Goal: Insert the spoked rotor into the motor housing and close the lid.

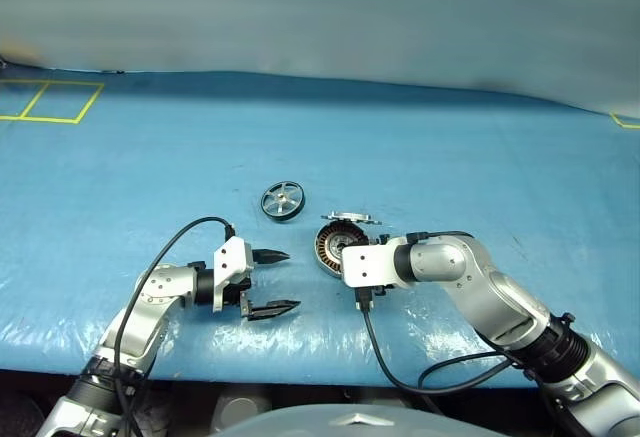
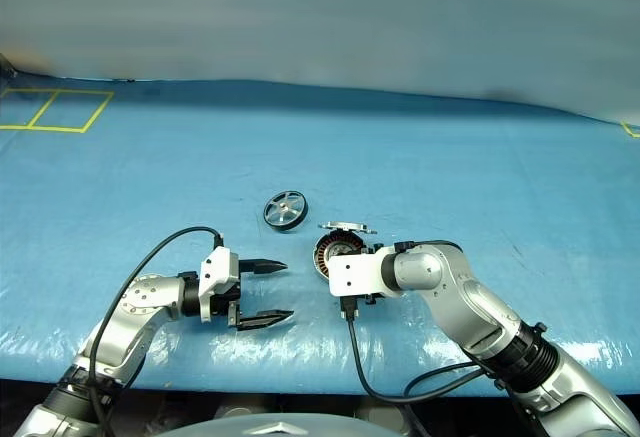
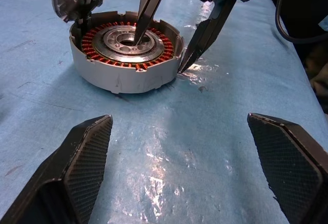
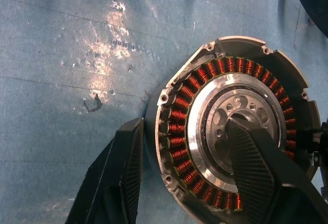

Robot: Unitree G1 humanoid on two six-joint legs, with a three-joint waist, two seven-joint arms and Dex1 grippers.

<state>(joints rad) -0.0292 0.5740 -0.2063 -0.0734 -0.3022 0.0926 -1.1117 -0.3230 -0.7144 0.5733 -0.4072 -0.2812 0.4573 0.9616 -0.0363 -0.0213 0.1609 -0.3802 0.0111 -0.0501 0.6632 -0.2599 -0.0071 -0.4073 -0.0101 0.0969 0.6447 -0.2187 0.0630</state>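
Down at the right gripper (image 3: 161, 55), the motor housing (image 4: 233, 126) sits with one black finger in its central bore and the other outside its wall, jaws part-spread astride the windings. Just behind it lies the lid (image 1: 350, 218); the spoked rotor (image 1: 282, 200) rests further left. Nearby, the left gripper (image 1: 272, 282) hangs wide open and empty.

A table covered with a blue sheet (image 1: 450, 167) is seen, marked with yellow tape squares (image 1: 50, 100) at its far left corner. The motor housing (image 4: 233, 131) is set on the sheet, straddled across its wall by the right gripper (image 3: 164, 55). The spoked rotor (image 1: 283, 200) is laid beyond the left gripper (image 1: 272, 282). The lid (image 1: 350, 218) is tilted against the housing's far side.
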